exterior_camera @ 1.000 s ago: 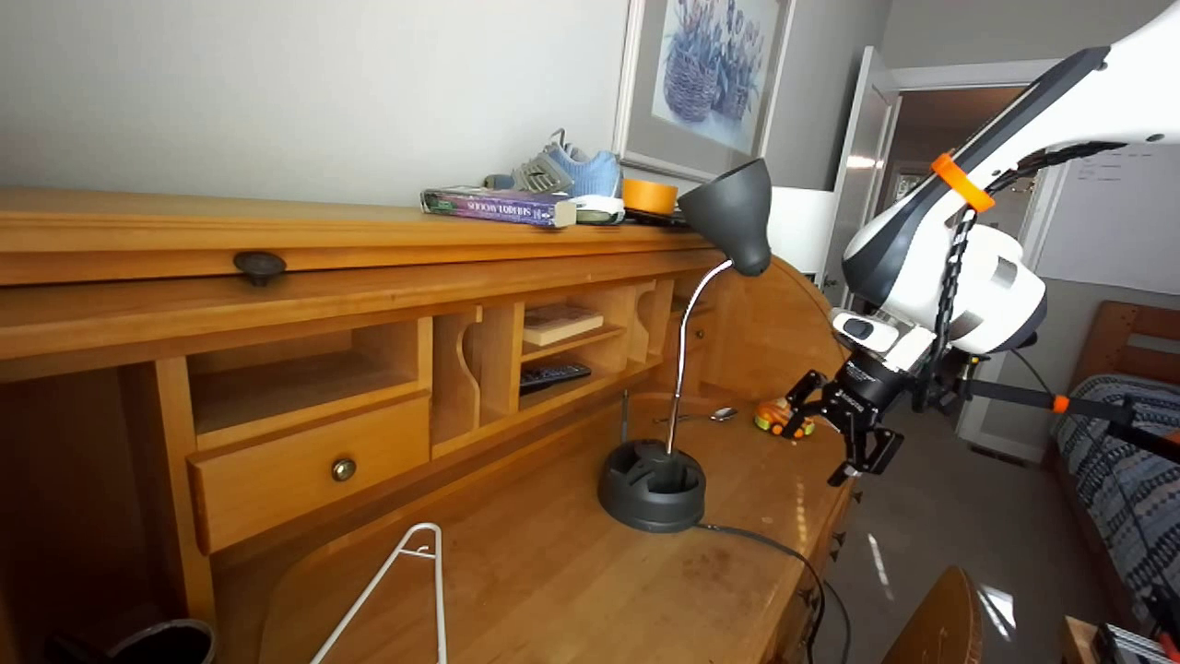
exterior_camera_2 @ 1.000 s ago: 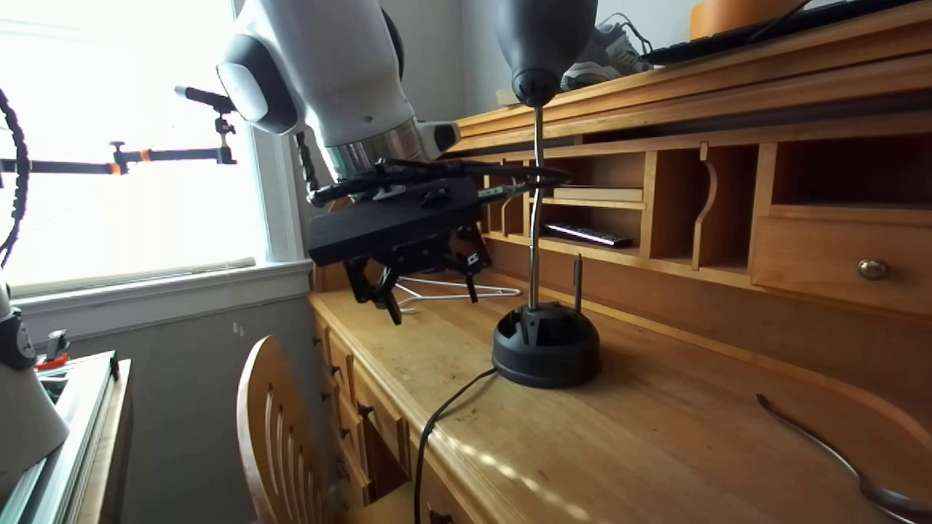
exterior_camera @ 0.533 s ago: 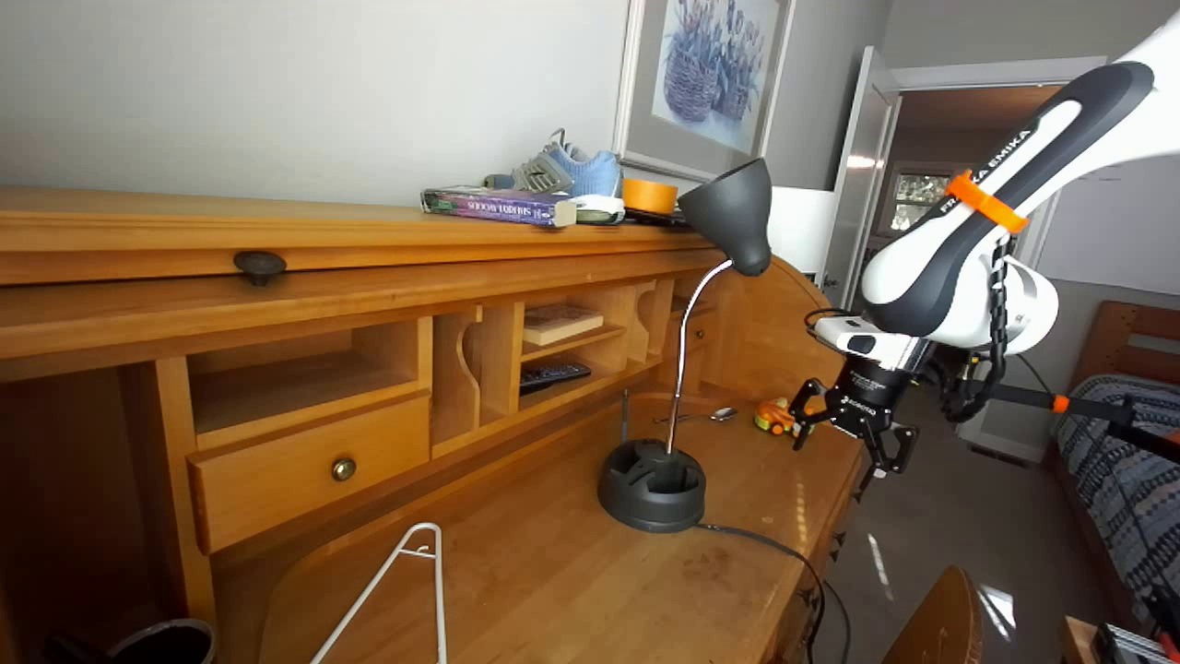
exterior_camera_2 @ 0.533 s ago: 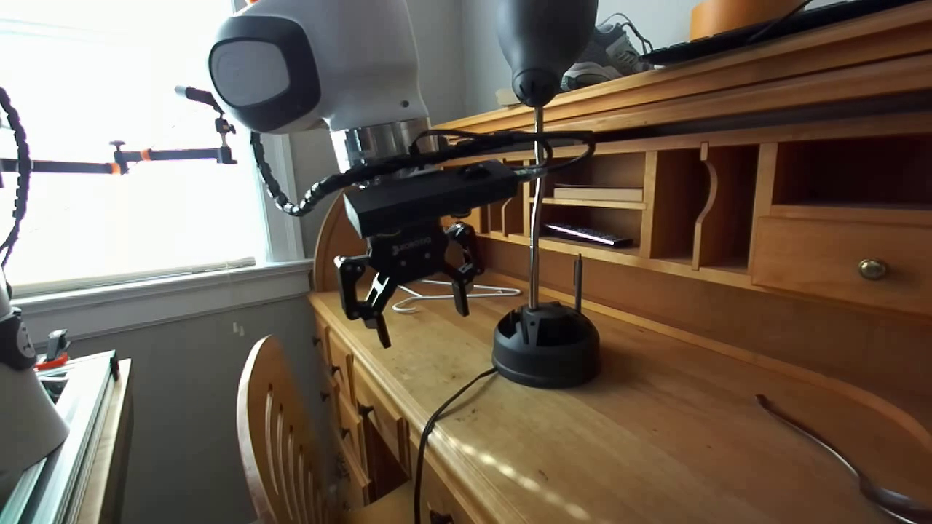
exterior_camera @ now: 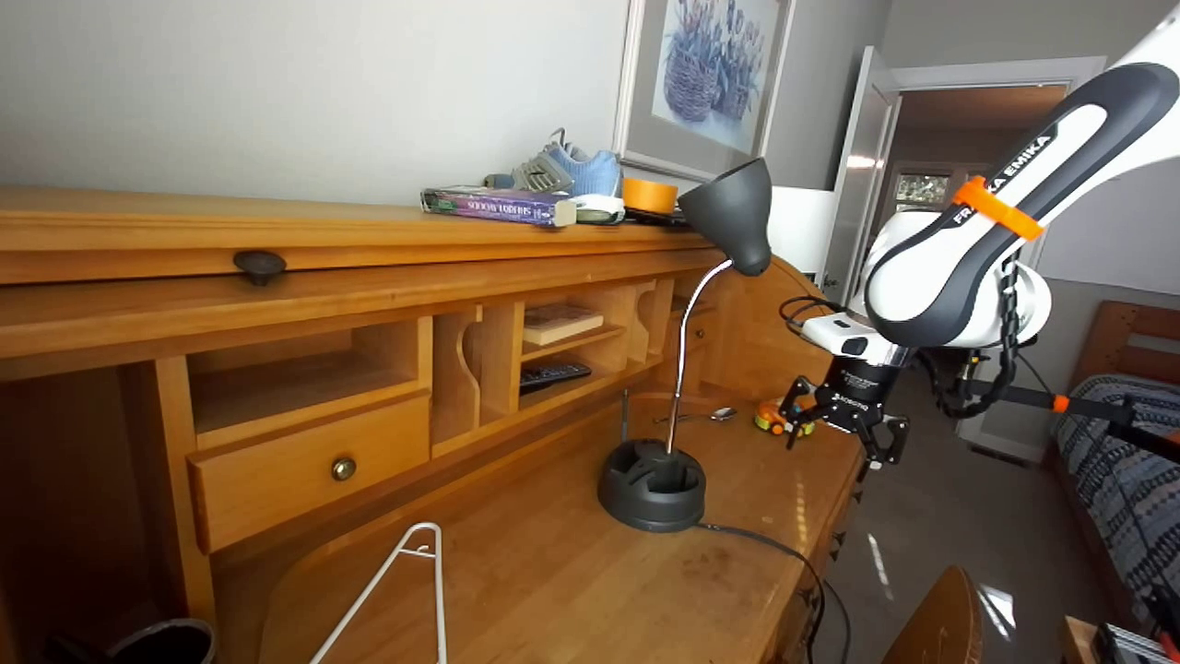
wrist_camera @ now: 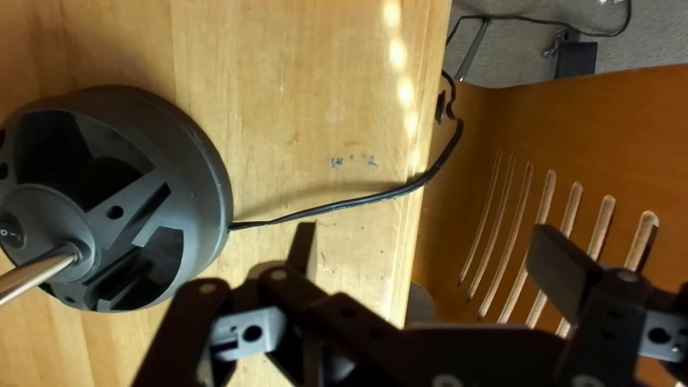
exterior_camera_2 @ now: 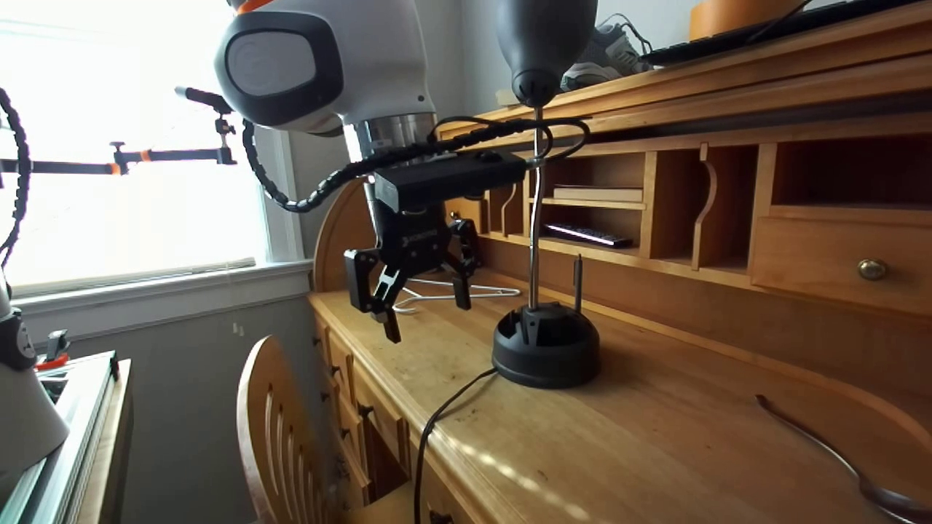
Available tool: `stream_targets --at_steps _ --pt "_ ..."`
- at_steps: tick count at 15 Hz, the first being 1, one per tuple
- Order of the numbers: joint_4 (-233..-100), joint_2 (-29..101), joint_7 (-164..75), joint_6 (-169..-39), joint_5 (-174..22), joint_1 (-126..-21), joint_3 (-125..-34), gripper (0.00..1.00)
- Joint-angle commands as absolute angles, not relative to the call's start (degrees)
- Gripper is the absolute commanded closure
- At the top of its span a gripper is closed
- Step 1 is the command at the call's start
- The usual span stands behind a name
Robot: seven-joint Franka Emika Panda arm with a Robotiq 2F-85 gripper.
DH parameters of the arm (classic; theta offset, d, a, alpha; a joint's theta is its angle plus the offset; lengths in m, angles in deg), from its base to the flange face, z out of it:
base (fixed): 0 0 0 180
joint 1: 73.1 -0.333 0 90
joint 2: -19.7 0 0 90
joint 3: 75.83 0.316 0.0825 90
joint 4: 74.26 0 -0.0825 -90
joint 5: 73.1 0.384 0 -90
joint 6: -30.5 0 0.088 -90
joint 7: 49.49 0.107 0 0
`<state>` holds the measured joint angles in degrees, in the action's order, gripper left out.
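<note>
Here we are with the hand (exterior_camera_2: 428, 311) hanging in the air at the front of the table (wrist_camera: 301, 107), its fingers (wrist_camera: 302, 248) spread wide, nothing between them, no contact that we can see. And the lamp (exterior_camera_2: 547, 360)? Upright on the table, near us: in the wrist view its round base (wrist_camera: 193, 188) sits off to one side of the fingers, and its cord (wrist_camera: 344, 204) runs from there across the wood and over the edge. Look at how we straddle that edge, though! In the wrist view one finger shows over the wood, its tip just beside the cord, the other over the back of the chair (wrist_camera: 570, 123). Doing this well, we reckon, means no straight drop from here: one tip could pin the cord while the other finds no table under it. Better that we hold height, square up sideways until both tips have wood below, and only then sink, gently. Eyes up as well: in an exterior view the wrist cable (exterior_camera_2: 502, 130) crosses the stem (exterior_camera_2: 535, 247) of the lamp, yet both exterior views together suggest a gap; a swing toward the lamp could hook that slim stem, and the big shade (exterior_camera: 733, 217) up top would probably make it sway. Easy does it, then, with that cable well clear of the metal.
</note>
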<state>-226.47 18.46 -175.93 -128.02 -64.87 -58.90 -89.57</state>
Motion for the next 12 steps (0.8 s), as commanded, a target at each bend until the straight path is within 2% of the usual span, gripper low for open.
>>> stream_targets --at_steps 1,12 --pt "-226.65 17.98 -175.82 -127.57 -65.14 -59.17 -89.98 0.00" --pt "-233.34 17.90 -174.42 -139.06 -83.55 -60.29 -88.26 0.00"
